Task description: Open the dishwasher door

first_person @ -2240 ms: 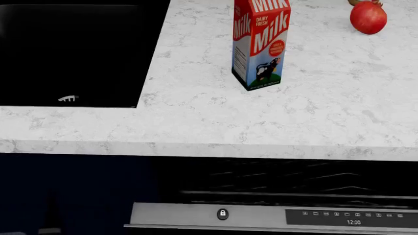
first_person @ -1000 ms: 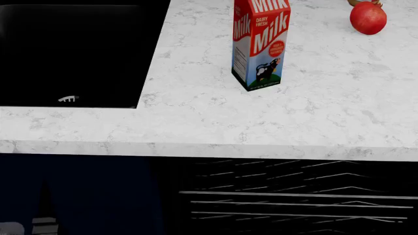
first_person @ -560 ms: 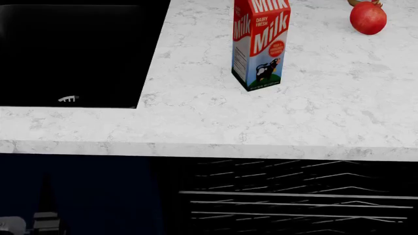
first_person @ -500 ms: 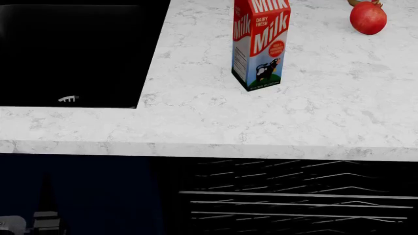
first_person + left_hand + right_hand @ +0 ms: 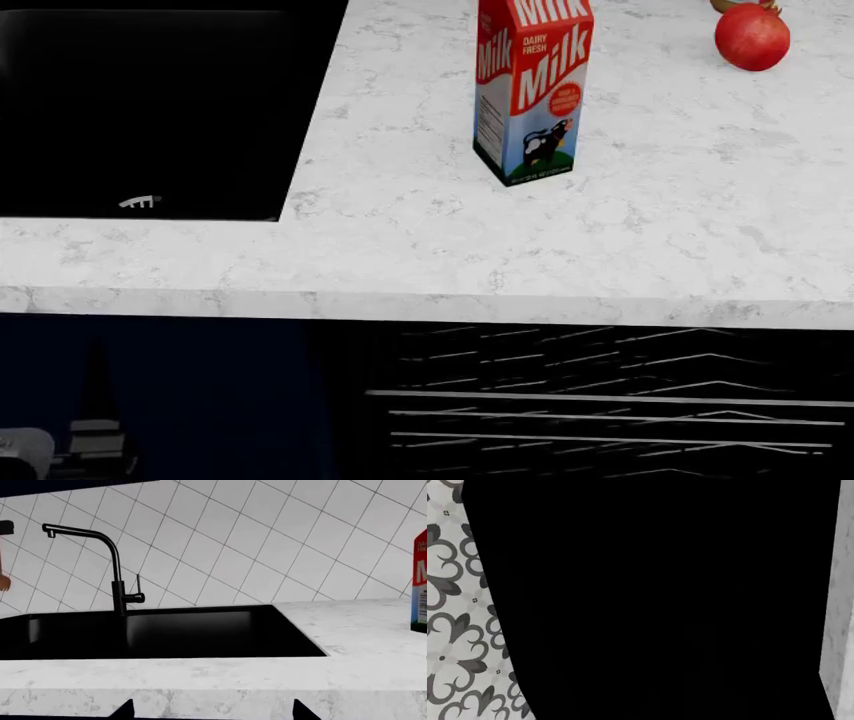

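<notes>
Racks of silver wire (image 5: 601, 410) show under the white marble counter (image 5: 441, 250); the black dishwasher door (image 5: 654, 600) looks lowered already. We judge only withdrawal remains; the left gripper is open, the right gripper's state is not visible.

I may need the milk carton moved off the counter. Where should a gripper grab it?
Probably mid-body, closing on two opposite flat walls of the milk carton, coming level from the counter's front edge: it stands upright, with nothing close beside it.
</notes>
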